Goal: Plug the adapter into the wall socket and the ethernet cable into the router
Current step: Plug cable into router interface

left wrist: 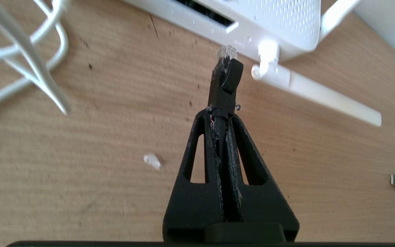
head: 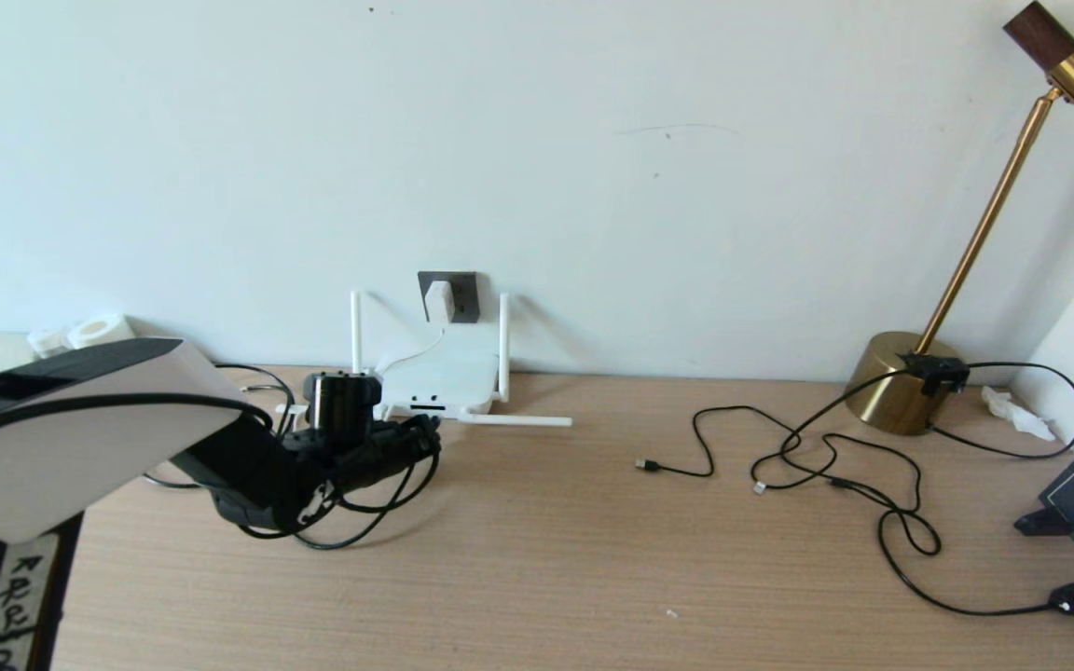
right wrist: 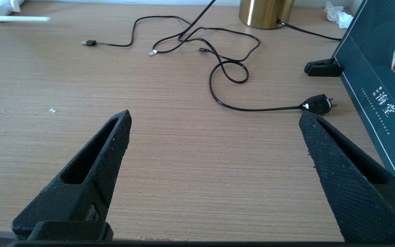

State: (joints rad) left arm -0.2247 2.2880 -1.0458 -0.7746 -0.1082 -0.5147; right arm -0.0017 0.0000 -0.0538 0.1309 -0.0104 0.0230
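1. Left gripper: clamped on the ethernet cable behind its plug.
2. Plug axis: runs straight out past the fingertips; the clear tip sits just short of the router edge.
3. Port slot: ahead of the tip, offset to one side.
4. Adapter: seated in the wall socket.
5. Right gripper: spread wide, well apart from the router.

Plain pale wall behind a light wooden desk, brass lamp standing on the desk at its far right near the wall, dark teal board just right of the lamp, crumpled white paper beside the lamp base
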